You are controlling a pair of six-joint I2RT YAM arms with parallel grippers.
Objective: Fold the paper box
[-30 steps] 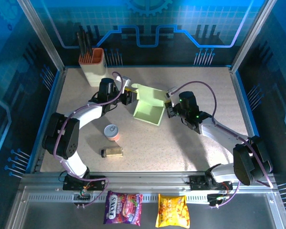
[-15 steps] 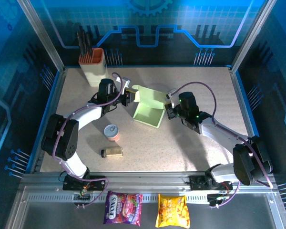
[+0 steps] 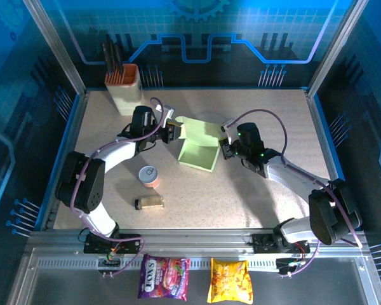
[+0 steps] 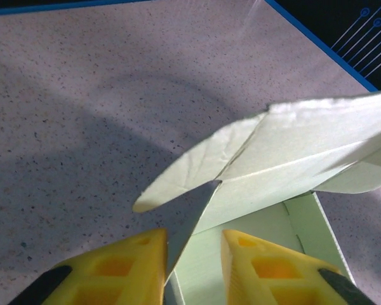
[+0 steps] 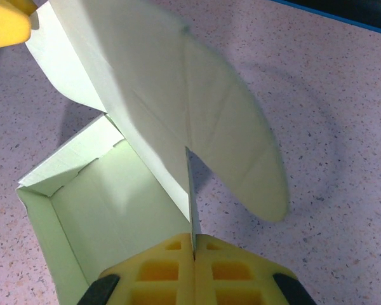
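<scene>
Right gripper (image 5: 193,239) clamps the paper box (image 3: 200,154) wall — left gripper (image 4: 194,240), parted, straddles its flap.

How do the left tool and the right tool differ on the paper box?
The left tool stands open astride a paper box wall; the right tool is pinched shut on one. Left tool sits at its left side, right tool at its right. Both have yellow fingers.

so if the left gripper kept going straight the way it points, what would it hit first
The paper box: a wall edge sits between the open fingers of the left gripper, and the raised flap lies just ahead, though how far is unclear.
</scene>
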